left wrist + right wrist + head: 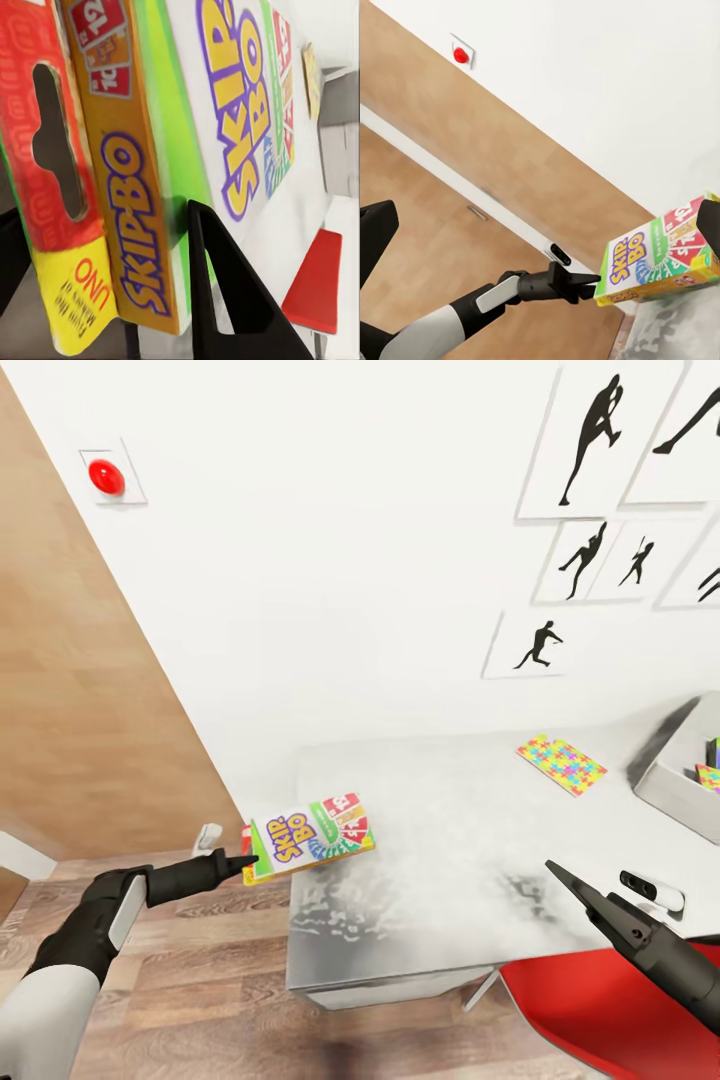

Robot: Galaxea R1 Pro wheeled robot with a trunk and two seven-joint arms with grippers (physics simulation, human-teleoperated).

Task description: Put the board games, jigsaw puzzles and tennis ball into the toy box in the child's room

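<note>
Skip-Bo board game (310, 837) pinched at its near end by my left fingers (225, 292), held tilted over the worktop (450, 840) corner. My right fingers (563, 880) hover spread wide open, empty. Jigsaw puzzle (561, 763) lies near toy box (675, 785).

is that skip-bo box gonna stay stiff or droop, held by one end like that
Probably stiff: the Skip-Bo box sticks out level from the left end effector with no visible sag. Held only at its end, it may pivot if bumped. Its glossy printed faces look smooth, so it could slide once set on the table.
</note>
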